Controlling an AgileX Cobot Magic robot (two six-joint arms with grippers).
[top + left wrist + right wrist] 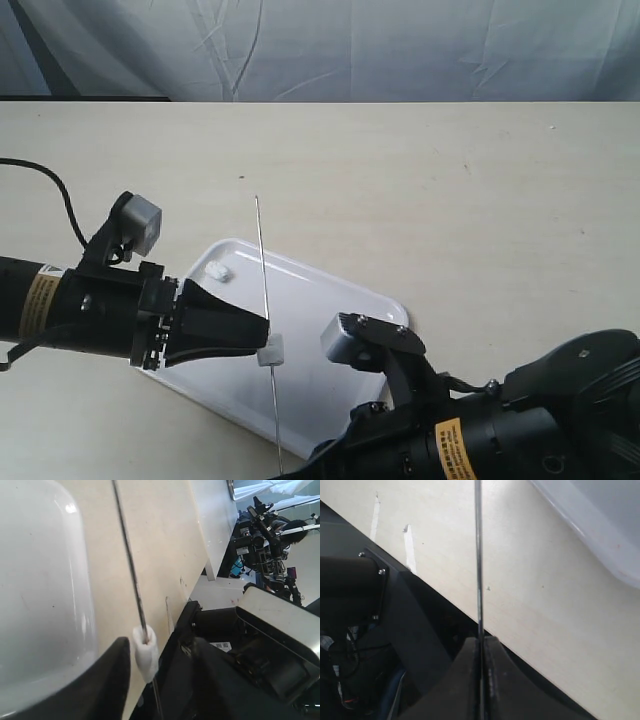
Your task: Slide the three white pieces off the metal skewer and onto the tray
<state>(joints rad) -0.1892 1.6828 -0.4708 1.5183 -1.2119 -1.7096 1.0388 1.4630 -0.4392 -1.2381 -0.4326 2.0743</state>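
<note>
The right tool (481, 649) is clamped tight on the metal skewer (263, 270), which slants above the tray's (385, 300) left side. A white piece (271, 352) sits on it between the left tool's (258, 336) close-set fingers; gripping or not, I cannot tell. A second white piece (218, 271) lies in the tray's far corner.

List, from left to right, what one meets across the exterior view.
black cable → left arm's grey camera → loose white piece → threaded white piece → right arm's grey camera
</note>
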